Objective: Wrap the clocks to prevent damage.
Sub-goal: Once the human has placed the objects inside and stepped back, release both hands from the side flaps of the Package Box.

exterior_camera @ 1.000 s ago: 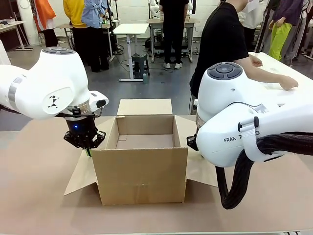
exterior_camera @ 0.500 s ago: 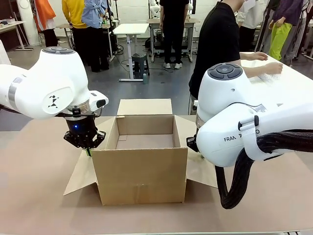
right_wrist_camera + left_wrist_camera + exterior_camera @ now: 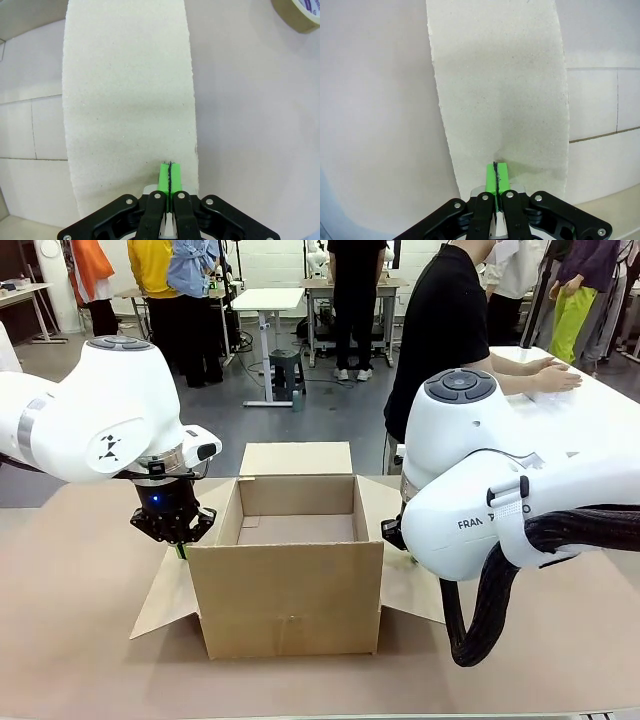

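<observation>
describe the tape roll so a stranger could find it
Find the open cardboard box mid-table, then its side flap under the right gripper. Beyond that flap, at the right wrist view's top right corner, lies the tape roll: the only round thing beside flat cardboard.

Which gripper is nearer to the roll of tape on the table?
The right. The right gripper points at the right flap of the box, with the tape roll on the table beside that flap. The left gripper is over the left flap, across the box.

A lab: work tables (image 3: 265, 298), stool (image 3: 286, 366), people (image 3: 186, 280) standing.
</observation>
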Available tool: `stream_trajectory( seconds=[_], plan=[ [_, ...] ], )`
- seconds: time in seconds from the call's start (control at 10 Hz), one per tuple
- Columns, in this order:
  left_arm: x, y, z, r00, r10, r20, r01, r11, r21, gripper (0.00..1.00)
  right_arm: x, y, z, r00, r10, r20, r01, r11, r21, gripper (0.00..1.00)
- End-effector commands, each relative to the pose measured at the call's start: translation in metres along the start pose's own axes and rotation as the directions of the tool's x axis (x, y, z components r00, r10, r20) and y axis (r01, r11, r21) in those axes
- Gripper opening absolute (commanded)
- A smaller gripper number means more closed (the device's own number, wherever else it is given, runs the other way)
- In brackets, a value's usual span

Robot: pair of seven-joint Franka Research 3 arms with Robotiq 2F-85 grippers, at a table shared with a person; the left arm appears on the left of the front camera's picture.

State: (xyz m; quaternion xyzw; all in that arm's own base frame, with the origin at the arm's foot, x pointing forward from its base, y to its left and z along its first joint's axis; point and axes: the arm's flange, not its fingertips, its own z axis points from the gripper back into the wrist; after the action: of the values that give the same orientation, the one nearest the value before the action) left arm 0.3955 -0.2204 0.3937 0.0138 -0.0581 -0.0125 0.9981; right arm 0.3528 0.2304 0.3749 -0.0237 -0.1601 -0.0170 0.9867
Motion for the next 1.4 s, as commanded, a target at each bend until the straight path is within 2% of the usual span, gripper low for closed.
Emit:
stream_trajectory(
  seconds=[0.0, 1.3],
  plan=[
    [-0.0001, -0.0001, -0.0001, 1.000, 0.000, 0.000, 0.000, 1.000, 0.000, 0.00, -0.0001, 0.0000, -0.0011, 1.000, -0.002, 0.001, 0.002, 1.000, -0.004, 0.01],
    [-0.0001, -0.0001, -0.0001, 1.000, 0.000, 0.000, 0.000, 1.000, 0.000, 0.00, -0.0001, 0.0000, -0.0011, 1.000, -0.002, 0.001, 0.002, 1.000, -0.004, 0.01]
  ],
)
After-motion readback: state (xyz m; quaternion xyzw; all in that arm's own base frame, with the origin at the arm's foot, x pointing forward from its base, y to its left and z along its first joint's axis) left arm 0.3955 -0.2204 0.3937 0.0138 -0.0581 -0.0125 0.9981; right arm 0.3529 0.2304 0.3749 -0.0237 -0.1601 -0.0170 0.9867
